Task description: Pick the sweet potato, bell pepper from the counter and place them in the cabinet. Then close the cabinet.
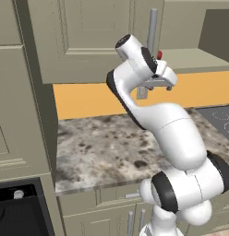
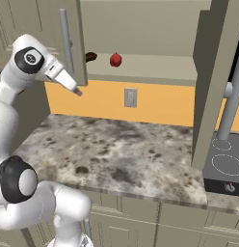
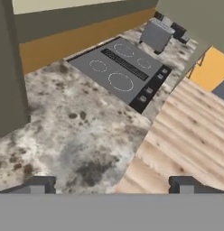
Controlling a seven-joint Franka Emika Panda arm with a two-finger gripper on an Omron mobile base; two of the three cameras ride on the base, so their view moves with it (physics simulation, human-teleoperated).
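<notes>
The sweet potato (image 2: 91,57) and the red bell pepper (image 2: 115,60) lie side by side on the bottom shelf of the open cabinet (image 2: 155,65). In the left base view only a sliver of the bell pepper (image 1: 159,55) peeks out behind the arm. My gripper (image 2: 77,90) hangs just below the cabinet's left door, open and holding nothing. In the hand view the gripper (image 3: 111,187) shows its fingertips (image 3: 39,185) wide apart over the counter (image 3: 73,126). The mottled counter (image 2: 126,149) carries neither item.
The cabinet's left door, with its silver handle (image 2: 67,38), stands right beside my hand. The right door (image 2: 213,82) swings out over the counter. A black cooktop (image 3: 118,72) lies to the right, a grey box (image 3: 156,35) beyond it. A wall outlet (image 2: 130,97) sits on the orange backsplash.
</notes>
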